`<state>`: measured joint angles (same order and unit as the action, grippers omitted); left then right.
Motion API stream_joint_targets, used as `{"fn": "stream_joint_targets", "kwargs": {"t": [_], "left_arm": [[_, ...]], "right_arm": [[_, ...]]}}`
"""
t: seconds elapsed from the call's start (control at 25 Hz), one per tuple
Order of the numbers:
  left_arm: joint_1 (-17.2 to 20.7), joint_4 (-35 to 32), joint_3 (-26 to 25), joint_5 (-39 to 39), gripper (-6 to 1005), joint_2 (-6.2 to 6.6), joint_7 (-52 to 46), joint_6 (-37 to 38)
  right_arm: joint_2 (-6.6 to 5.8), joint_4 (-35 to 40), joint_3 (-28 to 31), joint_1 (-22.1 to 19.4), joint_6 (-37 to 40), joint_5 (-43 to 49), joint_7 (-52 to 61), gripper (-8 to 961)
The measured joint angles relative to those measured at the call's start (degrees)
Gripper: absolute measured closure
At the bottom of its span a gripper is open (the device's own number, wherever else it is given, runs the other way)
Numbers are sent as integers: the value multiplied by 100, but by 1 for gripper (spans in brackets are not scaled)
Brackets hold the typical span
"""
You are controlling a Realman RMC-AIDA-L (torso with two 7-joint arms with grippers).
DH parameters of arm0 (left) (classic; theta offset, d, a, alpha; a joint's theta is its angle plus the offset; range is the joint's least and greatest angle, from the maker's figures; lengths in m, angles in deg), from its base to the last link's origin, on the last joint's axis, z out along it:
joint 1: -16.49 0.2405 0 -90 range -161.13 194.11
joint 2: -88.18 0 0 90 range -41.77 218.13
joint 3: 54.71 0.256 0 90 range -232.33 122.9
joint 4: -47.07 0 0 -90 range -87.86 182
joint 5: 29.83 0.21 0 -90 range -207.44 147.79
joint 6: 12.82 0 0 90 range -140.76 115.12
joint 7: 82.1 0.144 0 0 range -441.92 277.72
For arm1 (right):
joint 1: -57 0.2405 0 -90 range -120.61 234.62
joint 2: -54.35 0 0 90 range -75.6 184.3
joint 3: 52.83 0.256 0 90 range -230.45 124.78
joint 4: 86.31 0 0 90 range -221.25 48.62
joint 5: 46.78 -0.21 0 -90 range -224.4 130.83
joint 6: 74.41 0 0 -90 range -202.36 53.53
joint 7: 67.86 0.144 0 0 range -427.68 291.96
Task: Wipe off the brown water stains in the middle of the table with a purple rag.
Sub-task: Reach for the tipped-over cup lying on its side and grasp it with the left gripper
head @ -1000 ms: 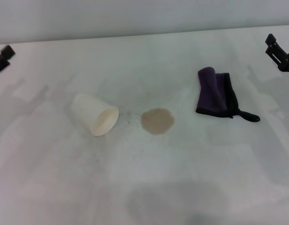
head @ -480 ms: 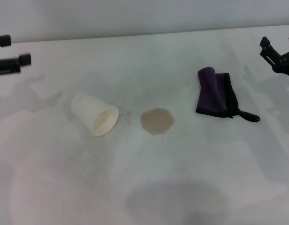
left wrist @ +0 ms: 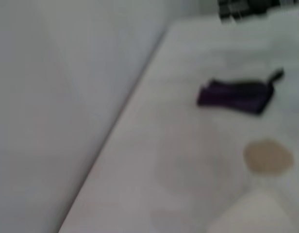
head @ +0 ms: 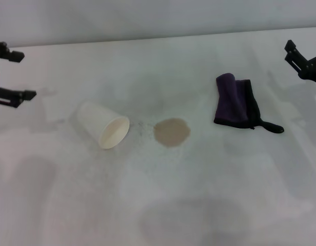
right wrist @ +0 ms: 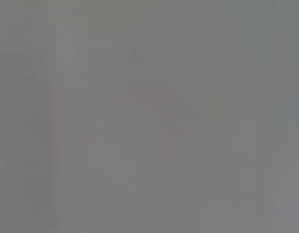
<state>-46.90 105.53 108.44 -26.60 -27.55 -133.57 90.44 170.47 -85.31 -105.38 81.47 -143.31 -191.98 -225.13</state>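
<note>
White worktop (head: 199,205) fills the view. A paper cup (head: 104,124) lies on its side just left of the brown water stains (head: 171,131), mouth turned toward the patch. Right of the stain, apart from it, sits the purple rag (head: 236,101), folded, untouched. Far left of the cup, the left pincer (head: 13,75) hangs spread wide, empty. Right pincer (head: 304,54) hovers beyond the rag; it too is spread wide.
</note>
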Motion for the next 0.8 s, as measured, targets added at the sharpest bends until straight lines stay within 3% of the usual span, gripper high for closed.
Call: {"fn": "stream_joint_targets", "kwargs": {"t": [0.16, 0.52, 0.8], "left_arm": [[-262, 591, -3, 455, 124, -396, 563, -198], [-121, -135, -4, -79, 123, -380, 1874, -788], [-231, -475, -3, 337, 125, -374, 2138, -1080]], "right_arm": [[6, 13, 89, 51, 47, 0, 4, 84], [1, 23, 272, 253, 429, 0, 65, 84], [-2, 44, 533, 316, 621, -7, 90, 84]]}}
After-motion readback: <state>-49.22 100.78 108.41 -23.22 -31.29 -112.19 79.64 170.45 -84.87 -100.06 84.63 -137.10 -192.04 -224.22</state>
